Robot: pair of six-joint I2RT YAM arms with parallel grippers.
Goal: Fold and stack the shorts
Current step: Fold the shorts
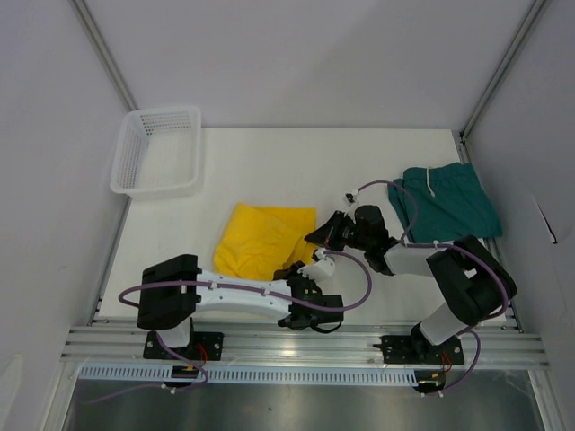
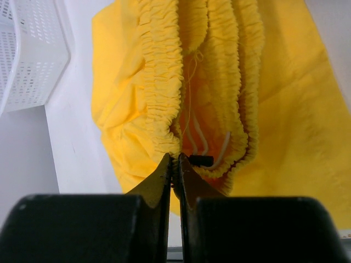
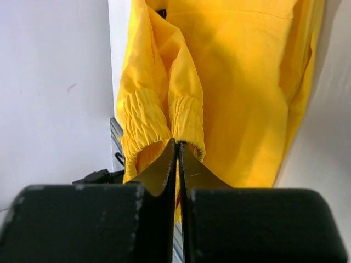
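Note:
The yellow shorts (image 1: 265, 238) lie bunched near the middle of the table. My left gripper (image 1: 301, 269) is shut on their elastic waistband (image 2: 164, 104) at the near right corner of the cloth. My right gripper (image 1: 325, 235) is shut on the waistband (image 3: 186, 120) at the cloth's right edge, and the fabric (image 3: 241, 82) hangs away from it. The dark teal-green shorts (image 1: 447, 201) with a white drawstring lie folded at the right side of the table, beyond the right arm.
A white mesh basket (image 1: 160, 151) stands at the back left corner; its wall (image 2: 30, 55) shows in the left wrist view. Grey walls close the table in on the left, back and right. A metal rail (image 1: 305, 346) runs along the near edge.

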